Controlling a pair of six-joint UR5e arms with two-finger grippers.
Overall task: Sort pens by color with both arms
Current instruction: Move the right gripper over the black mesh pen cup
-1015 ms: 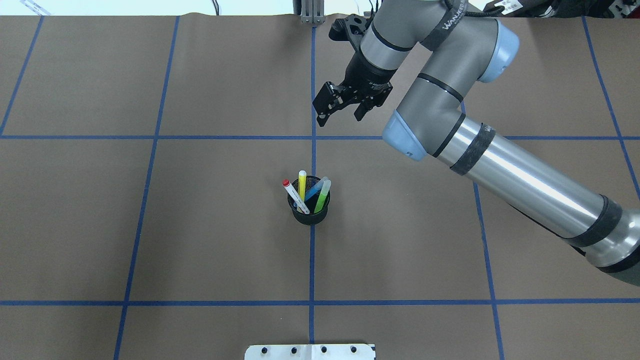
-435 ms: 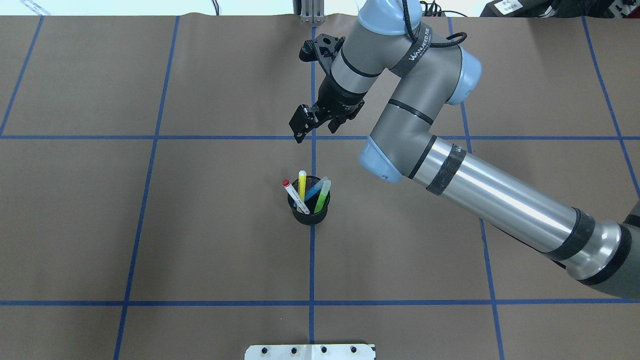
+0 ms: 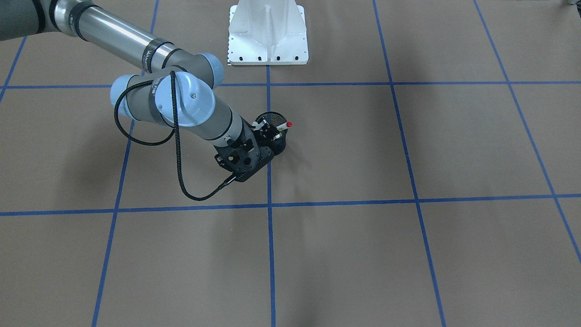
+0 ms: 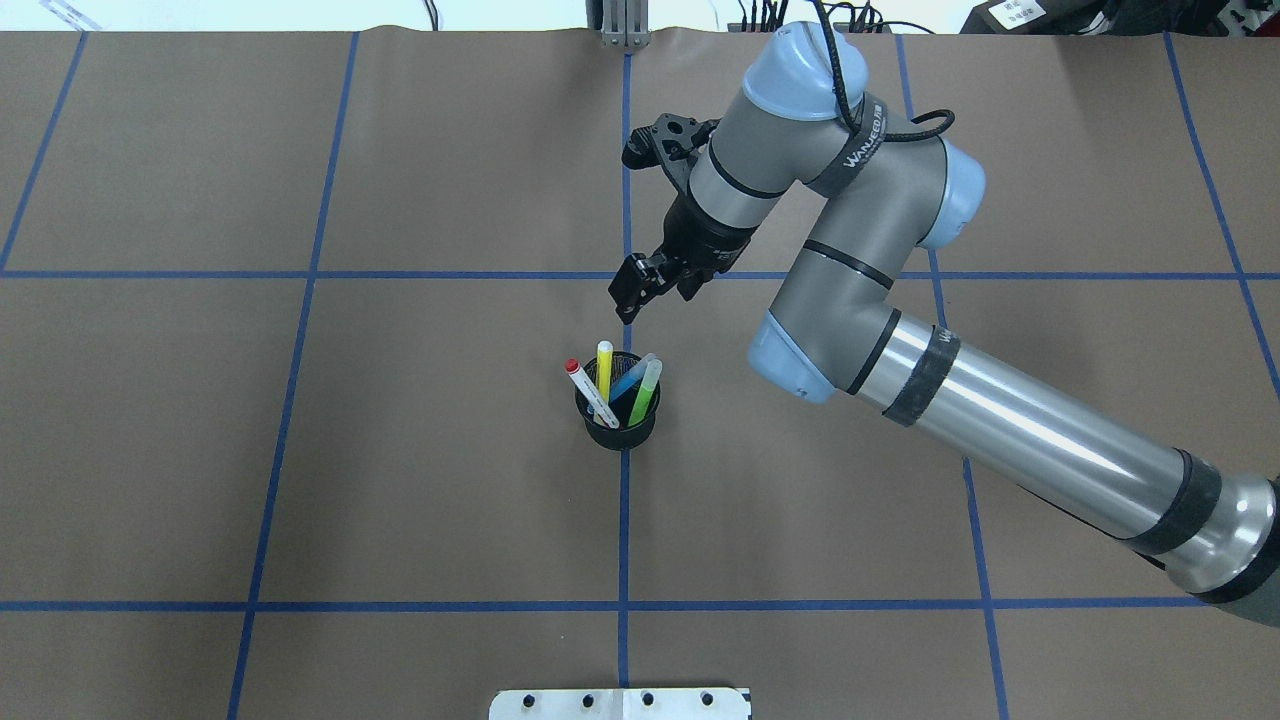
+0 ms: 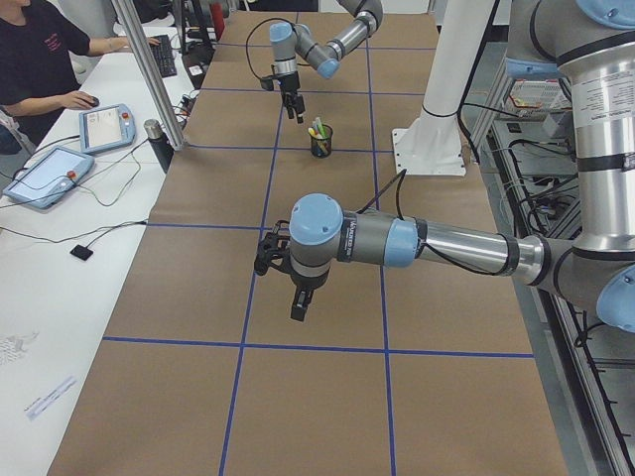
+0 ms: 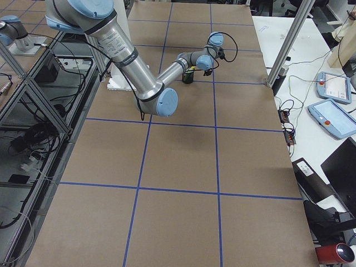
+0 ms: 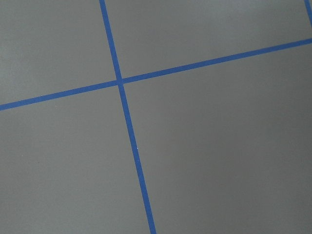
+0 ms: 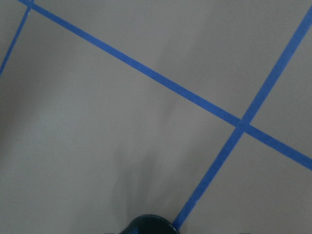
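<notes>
Right tool (image 4: 655, 300), released, has dropped closer to the black mesh cup (image 4: 620, 432) holding four coloured pens (image 4: 604, 362).

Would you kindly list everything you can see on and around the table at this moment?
Cup: one, black mesh, mid-table on a tape line.
Pens: four, standing in the cup: red-capped pen, yellow pen, blue pen, green pen.
Table: one, brown paper with a blue tape grid.
Base block: one, white, at the robot's edge.
Pendants: two, grey and blue, on the white side bench.
Operator: one, in a black shirt, at that bench.
Right arm: grey and silver, reaching to mid-table.
Right hand: black, empty, hangs just beyond the cup.
Left arm: same colours, near the table's left end.
Left hand: black, over bare paper.
</notes>
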